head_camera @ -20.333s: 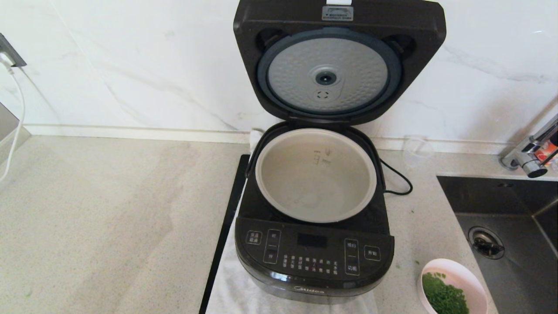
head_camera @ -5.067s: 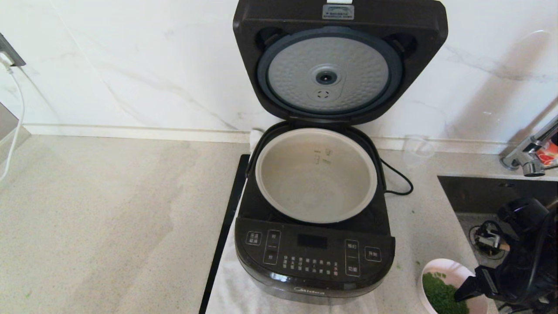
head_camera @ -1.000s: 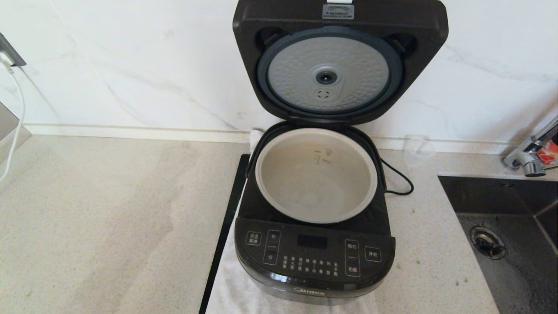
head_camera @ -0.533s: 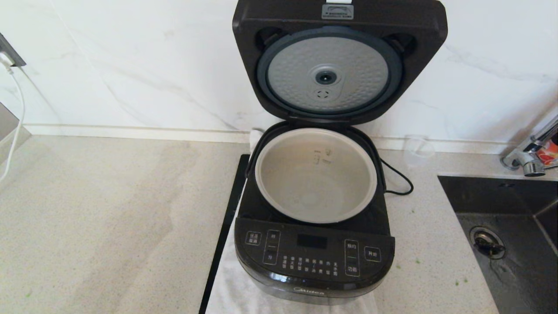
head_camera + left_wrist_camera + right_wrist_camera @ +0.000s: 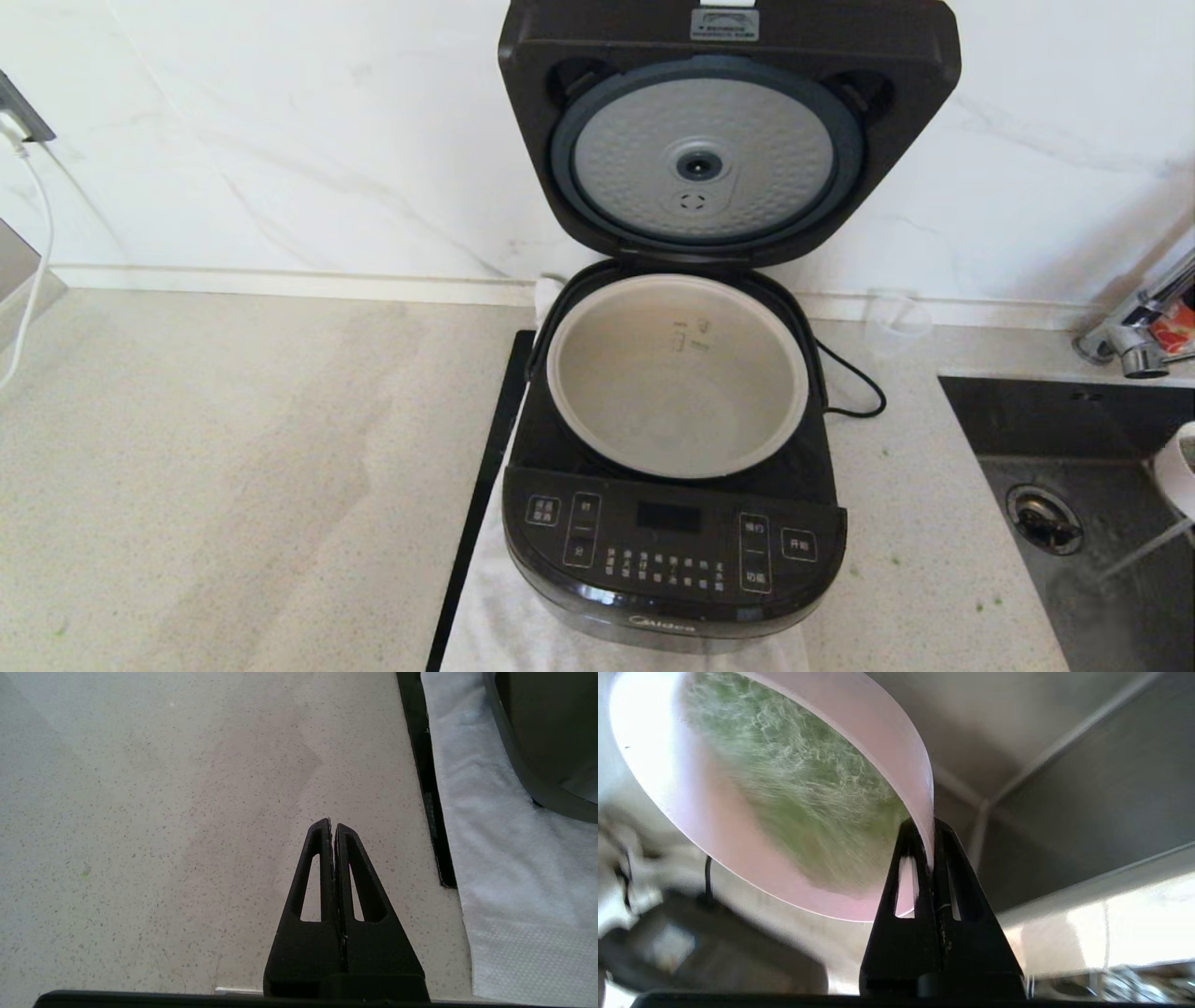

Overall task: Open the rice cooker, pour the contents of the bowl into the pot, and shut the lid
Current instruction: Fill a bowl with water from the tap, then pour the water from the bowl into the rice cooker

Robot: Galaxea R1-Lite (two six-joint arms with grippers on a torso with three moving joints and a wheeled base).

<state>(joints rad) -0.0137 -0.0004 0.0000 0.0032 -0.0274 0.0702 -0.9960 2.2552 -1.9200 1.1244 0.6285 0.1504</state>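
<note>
The black rice cooker (image 5: 672,551) stands mid-counter with its lid (image 5: 728,131) raised upright against the wall. The grey-beige pot (image 5: 677,373) sits in it, showing no green bits. My right gripper (image 5: 927,826) is shut on the rim of the pale pink bowl (image 5: 714,812), which is tilted. The contents of the bowl (image 5: 798,779) look like a green blur inside. In the head view only an edge of the bowl (image 5: 1179,467) shows at the far right, above the sink, with a pale streak slanting down below it. My left gripper (image 5: 332,823) is shut and empty over bare counter, left of the cooker.
A dark sink (image 5: 1074,485) with a drain lies at the right, a faucet (image 5: 1134,345) behind it. A small clear cup (image 5: 894,322) stands by the wall. The cooker rests on a white towel (image 5: 504,616); its cord (image 5: 854,387) loops right. Green specks (image 5: 892,560) dot the counter.
The bowl was out of the head view in the last two frames. Its edge has now come in at the far right, above the sink. Cooker, lid and pot have not moved.
</note>
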